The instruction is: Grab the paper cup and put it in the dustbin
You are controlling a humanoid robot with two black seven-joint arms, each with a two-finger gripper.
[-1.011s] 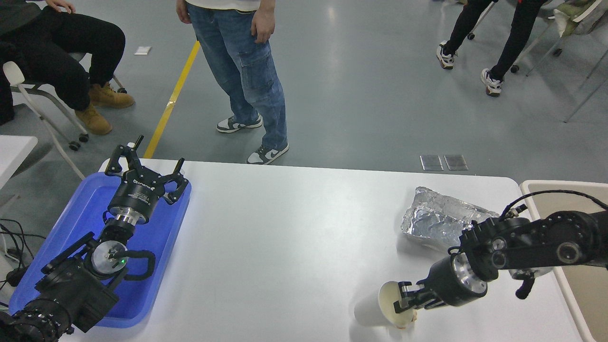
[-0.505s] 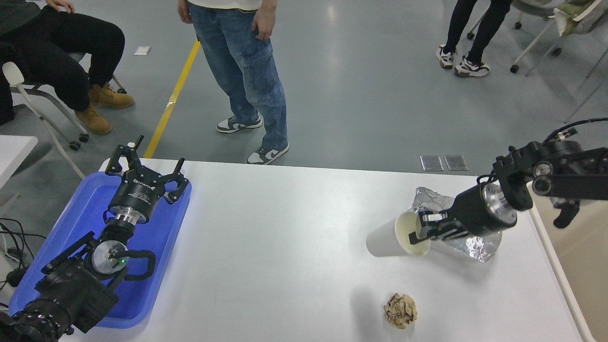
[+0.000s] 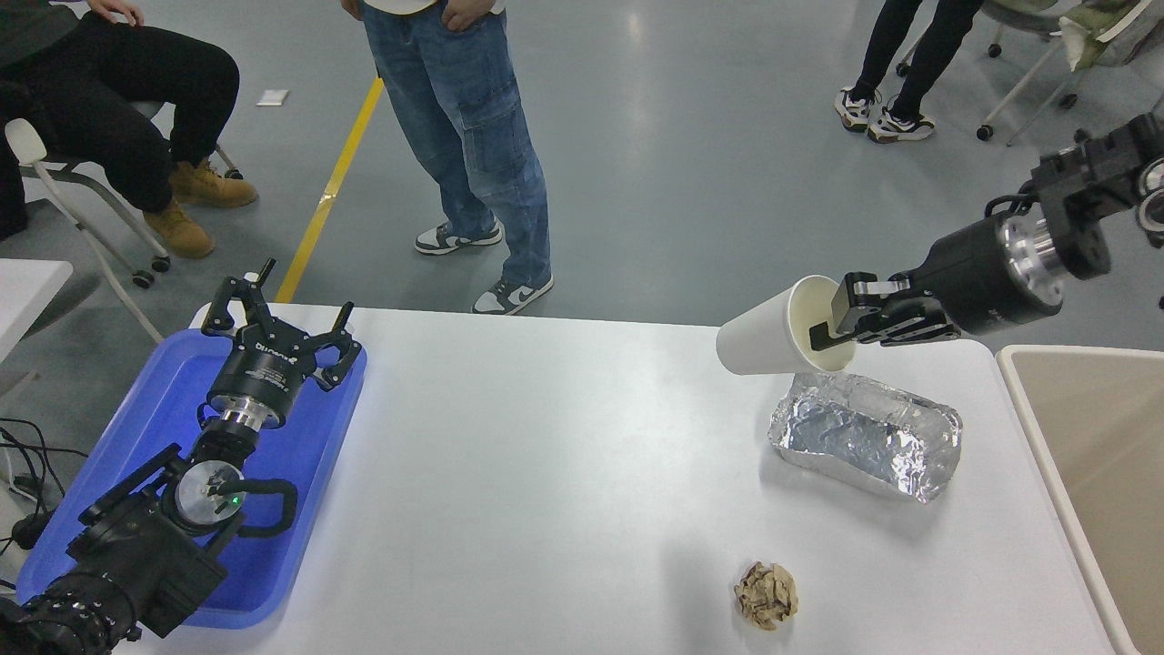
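Risk lies mostly in the grip: the right end effector (image 3: 841, 320) is clenched on the rim of the small white tapered paper cup (image 3: 780, 339), one finger inside the cream mouth and the rest outside, so only a thin strip of wall is pinched. The cup hangs in the air on its side, mouth toward the arm, above the far edge of the white surface (image 3: 564, 473) and just beyond the crinkled silver foil tray (image 3: 864, 437). The large rectangular beige dustbin (image 3: 1082, 437) with its pale rim stands off the right edge, well apart from the cup.

A quick swing toward the bin could twist the light cup out of so shallow a hold, dropping it into the foil tray or onto the surface. Letting go too early would land it on the bin's rim rather than inside. The crumpled brown paper ball (image 3: 767, 594) lies well clear near the front.

The left end effector (image 3: 277, 332) is parked over the blue plastic tray (image 3: 136, 437), fingers spread and holding nothing.
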